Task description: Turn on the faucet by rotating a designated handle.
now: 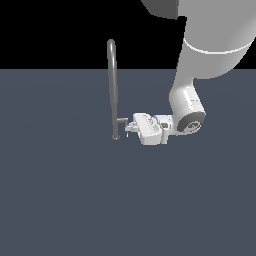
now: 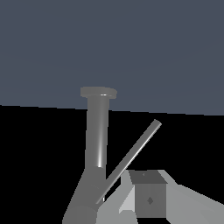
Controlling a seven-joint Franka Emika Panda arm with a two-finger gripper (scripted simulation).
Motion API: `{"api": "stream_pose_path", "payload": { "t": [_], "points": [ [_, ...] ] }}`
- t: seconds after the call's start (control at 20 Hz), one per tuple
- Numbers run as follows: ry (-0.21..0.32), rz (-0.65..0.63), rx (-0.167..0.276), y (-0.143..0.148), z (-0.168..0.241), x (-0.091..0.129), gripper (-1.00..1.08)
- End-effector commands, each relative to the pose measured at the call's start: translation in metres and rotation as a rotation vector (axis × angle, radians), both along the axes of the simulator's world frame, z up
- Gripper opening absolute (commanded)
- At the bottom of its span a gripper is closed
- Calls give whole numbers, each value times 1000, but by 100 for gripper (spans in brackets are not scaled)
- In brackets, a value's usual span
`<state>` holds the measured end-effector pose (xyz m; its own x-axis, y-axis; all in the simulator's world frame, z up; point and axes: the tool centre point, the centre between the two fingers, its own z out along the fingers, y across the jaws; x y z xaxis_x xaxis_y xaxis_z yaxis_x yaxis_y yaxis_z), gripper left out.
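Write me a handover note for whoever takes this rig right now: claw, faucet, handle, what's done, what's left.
Claw: turned sideways, low over the floor, at the handle's end on the exterior view's right; open or shut can't be told.
Faucet: upright gooseneck, round base on the floor, to the exterior view's left of the claw.
Handle: thin rod off the pipe's lower part; in the wrist view it runs just beside a fingertip; contact unclear.
Done: approach to the handle.
Left: confirm contact, then rotate the handle; how far it has turned can't be told.

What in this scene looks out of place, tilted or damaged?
Nothing stands out. The faucet stands upright on the floor, whole. The gripper is at the handle low on the pipe; the handle rod looks straight and undamaged.
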<state>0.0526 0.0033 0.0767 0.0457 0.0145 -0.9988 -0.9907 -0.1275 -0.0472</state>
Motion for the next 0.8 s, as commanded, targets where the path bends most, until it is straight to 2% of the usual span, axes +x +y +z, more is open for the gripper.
{"api": "stream_pose_path", "payload": {
  "t": [0.0, 0.75],
  "points": [
    [5, -5, -4, 0, -7, 3, -100],
    [43, -14, -13, 2, -46, 18, -100]
  ]
}}
